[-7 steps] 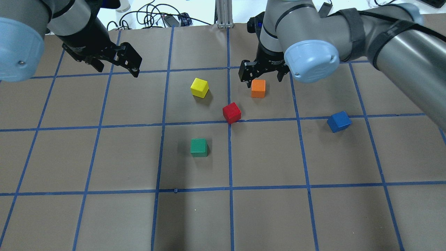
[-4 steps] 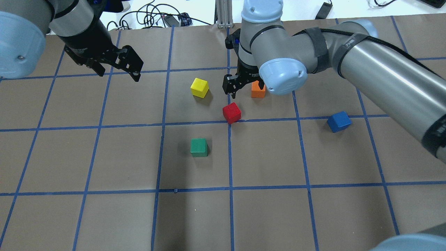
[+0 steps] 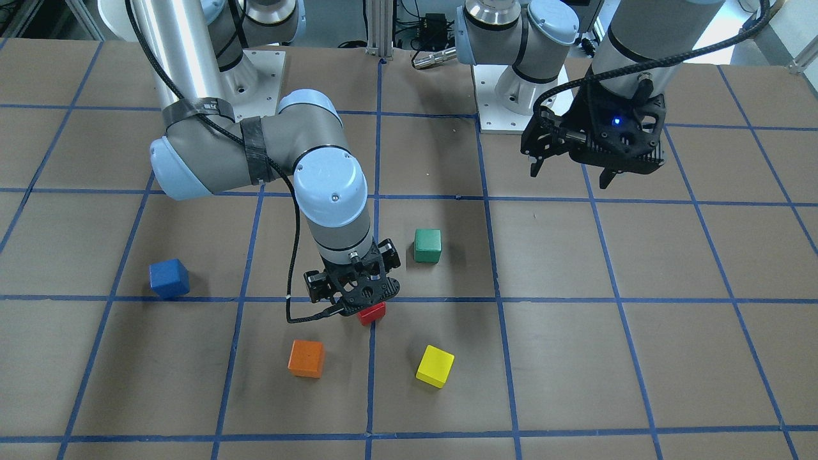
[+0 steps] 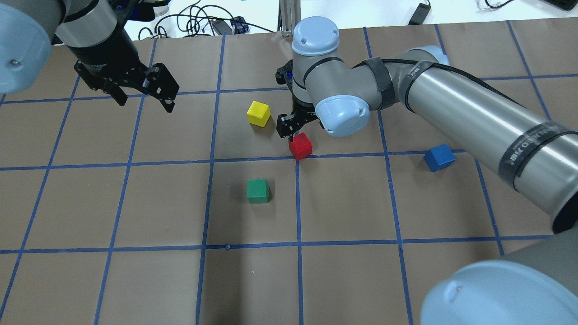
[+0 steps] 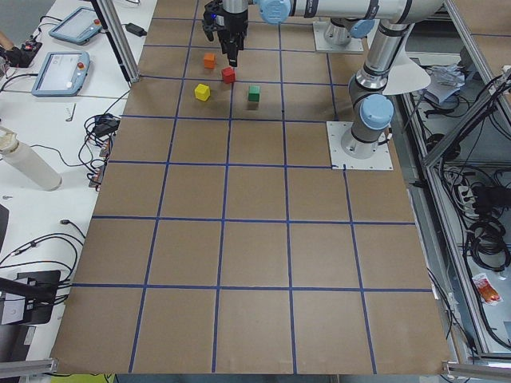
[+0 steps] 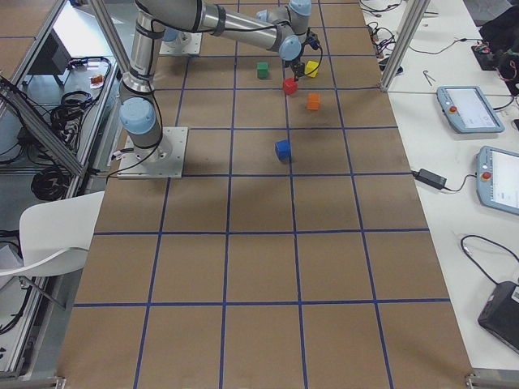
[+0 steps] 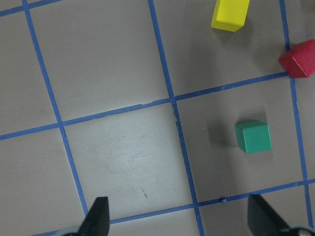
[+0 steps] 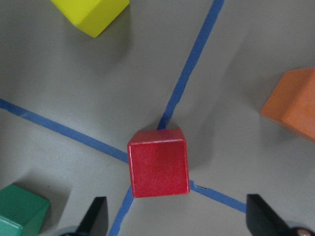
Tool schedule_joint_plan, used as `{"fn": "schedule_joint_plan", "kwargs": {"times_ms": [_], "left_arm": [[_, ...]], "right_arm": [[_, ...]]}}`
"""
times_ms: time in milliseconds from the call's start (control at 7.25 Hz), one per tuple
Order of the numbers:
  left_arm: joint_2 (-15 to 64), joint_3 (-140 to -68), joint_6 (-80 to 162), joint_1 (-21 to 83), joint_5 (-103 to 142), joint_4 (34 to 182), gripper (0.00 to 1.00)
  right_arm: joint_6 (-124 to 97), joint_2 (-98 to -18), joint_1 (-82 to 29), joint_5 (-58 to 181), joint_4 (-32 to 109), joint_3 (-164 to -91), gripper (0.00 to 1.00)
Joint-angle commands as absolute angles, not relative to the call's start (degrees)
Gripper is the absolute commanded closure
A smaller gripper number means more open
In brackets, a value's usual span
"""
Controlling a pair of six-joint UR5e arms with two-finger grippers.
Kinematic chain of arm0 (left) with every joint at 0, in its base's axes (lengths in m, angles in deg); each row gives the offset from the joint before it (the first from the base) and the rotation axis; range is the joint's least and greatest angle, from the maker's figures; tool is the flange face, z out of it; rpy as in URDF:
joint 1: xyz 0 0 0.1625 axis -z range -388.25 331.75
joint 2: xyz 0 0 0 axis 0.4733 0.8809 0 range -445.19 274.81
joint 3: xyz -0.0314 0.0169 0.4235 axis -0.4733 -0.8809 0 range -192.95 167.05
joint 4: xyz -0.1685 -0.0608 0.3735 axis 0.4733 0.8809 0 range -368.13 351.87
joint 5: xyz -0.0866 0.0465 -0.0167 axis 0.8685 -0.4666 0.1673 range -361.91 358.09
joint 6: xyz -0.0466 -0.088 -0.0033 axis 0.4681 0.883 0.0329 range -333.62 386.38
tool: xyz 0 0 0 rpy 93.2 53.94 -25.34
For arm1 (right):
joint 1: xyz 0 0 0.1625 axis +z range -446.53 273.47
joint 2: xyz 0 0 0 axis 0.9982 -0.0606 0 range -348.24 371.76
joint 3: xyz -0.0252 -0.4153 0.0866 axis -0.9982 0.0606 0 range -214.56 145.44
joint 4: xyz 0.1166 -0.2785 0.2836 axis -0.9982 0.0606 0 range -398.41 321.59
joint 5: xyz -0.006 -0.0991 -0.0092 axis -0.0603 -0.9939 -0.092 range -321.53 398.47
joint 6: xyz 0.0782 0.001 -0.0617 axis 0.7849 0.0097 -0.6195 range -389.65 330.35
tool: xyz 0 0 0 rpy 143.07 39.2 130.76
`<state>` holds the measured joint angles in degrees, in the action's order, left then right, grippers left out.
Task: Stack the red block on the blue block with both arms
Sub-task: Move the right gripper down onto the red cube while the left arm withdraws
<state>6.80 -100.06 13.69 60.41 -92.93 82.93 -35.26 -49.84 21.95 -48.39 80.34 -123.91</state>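
Observation:
The red block (image 4: 301, 146) sits on a crossing of blue tape lines near the table's middle. My right gripper (image 4: 292, 127) hangs just above it, open. In the right wrist view the red block (image 8: 158, 162) lies between and slightly ahead of the two fingertips (image 8: 96, 216), untouched. The blue block (image 4: 439, 157) stands alone to the right, also seen in the front view (image 3: 169, 278). My left gripper (image 4: 143, 101) is open and empty, high over the far left of the table, well away from both blocks.
A yellow cube (image 4: 258, 113) sits just left of the right gripper. An orange cube (image 3: 306, 358) lies close behind the right arm, which hides it in the overhead view. A green cube (image 4: 258, 190) sits nearer the robot. Cables lie past the far edge.
My right arm swung left and down, from above the orange cube to just above the red block. My left gripper drifted slightly left. No block moved.

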Motion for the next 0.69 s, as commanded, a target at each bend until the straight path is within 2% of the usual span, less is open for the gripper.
{"fn": "schedule_joint_plan", "kwargs": {"times_ms": [0, 552], "left_arm": [[6.8, -100.1, 13.8, 60.3, -92.8, 82.8, 0.00], [6.7, -100.6, 13.9, 60.4, -92.8, 82.7, 0.00]], "right_arm": [[-35.4, -47.8, 23.0, -48.4, 81.3, -123.9, 0.00], [-35.4, -44.9, 23.1, -48.4, 83.2, -124.1, 0.00]]}}
